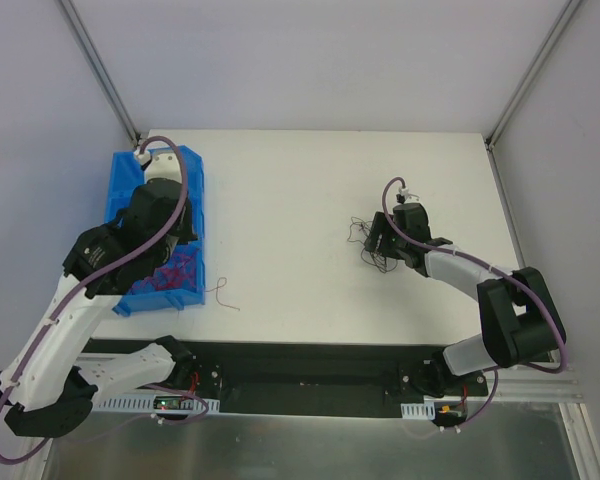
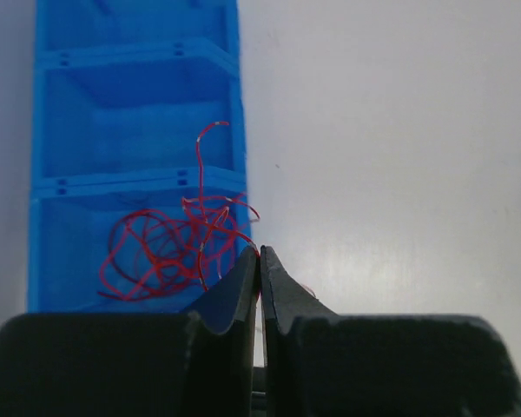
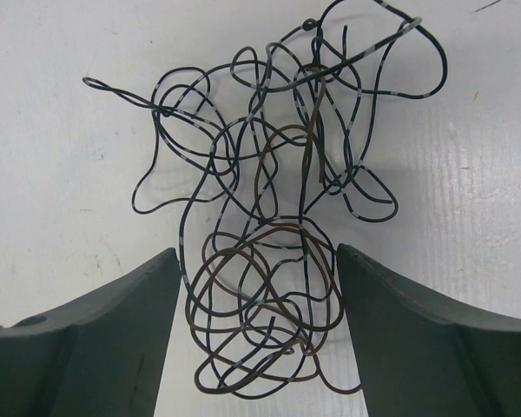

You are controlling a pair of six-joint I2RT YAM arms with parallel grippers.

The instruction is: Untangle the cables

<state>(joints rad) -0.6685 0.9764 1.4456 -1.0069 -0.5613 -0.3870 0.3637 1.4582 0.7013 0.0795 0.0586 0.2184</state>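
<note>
A tangle of thin dark wires [image 3: 269,228] lies on the white table, right of centre in the top view [image 1: 363,245]. My right gripper [image 3: 257,248] is open, one finger on each side of the tangle's near part, low over the table [image 1: 377,242]. A bunch of thin red wires [image 2: 161,252] lies in the near compartment of the blue bin [image 2: 135,143] at the left [image 1: 130,170]. My left gripper [image 2: 260,252] is shut at the bin's right wall, with a red strand running in between its tips. In the top view it sits over the bin [image 1: 192,262].
A single loose red wire [image 1: 223,292] lies on the table just right of the bin. Grey walls and two slanted metal posts [image 1: 100,70] bound the back. A black rail [image 1: 310,378] runs along the near edge.
</note>
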